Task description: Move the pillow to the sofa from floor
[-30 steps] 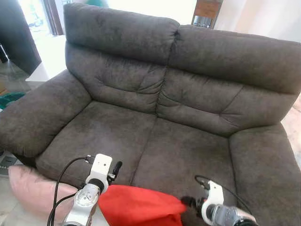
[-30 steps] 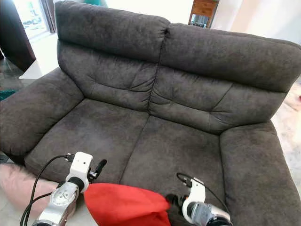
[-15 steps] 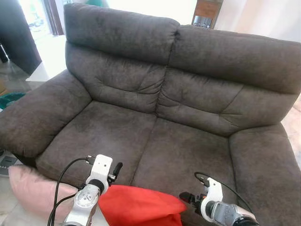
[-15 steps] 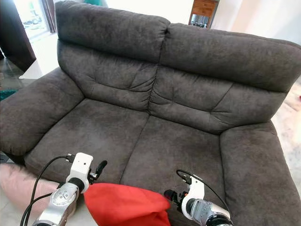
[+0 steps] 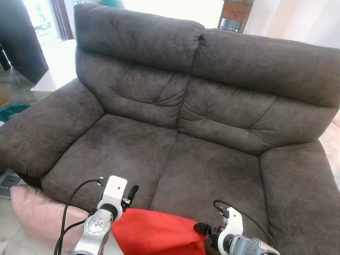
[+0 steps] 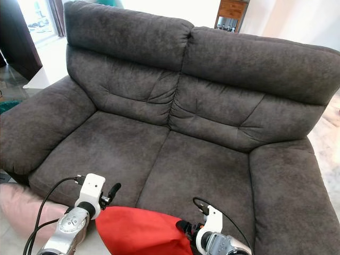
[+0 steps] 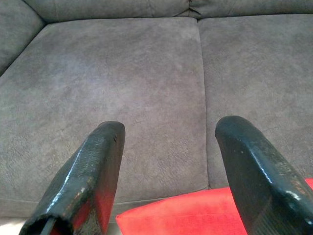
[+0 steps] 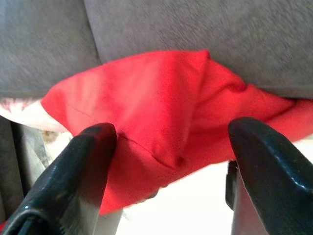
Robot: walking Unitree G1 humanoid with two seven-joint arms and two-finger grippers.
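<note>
Red pillow (image 5: 156,234) low at the front edge of the grey sofa (image 5: 175,159), between the arms; left gripper (image 7: 166,166) spread wide above its near corner, gripping nothing, right gripper (image 8: 166,161) likewise spread and aimed at the bunched red fabric, not yet closed on it. Likely risk: pinching only a loose fold, so slipping back to the floor, or snagging under the seat's front lip during lifting. Ahead, both seat cushions (image 6: 159,159) bare and broad, armrests well apart; pink pillow (image 5: 37,212) lying at the left.
</note>
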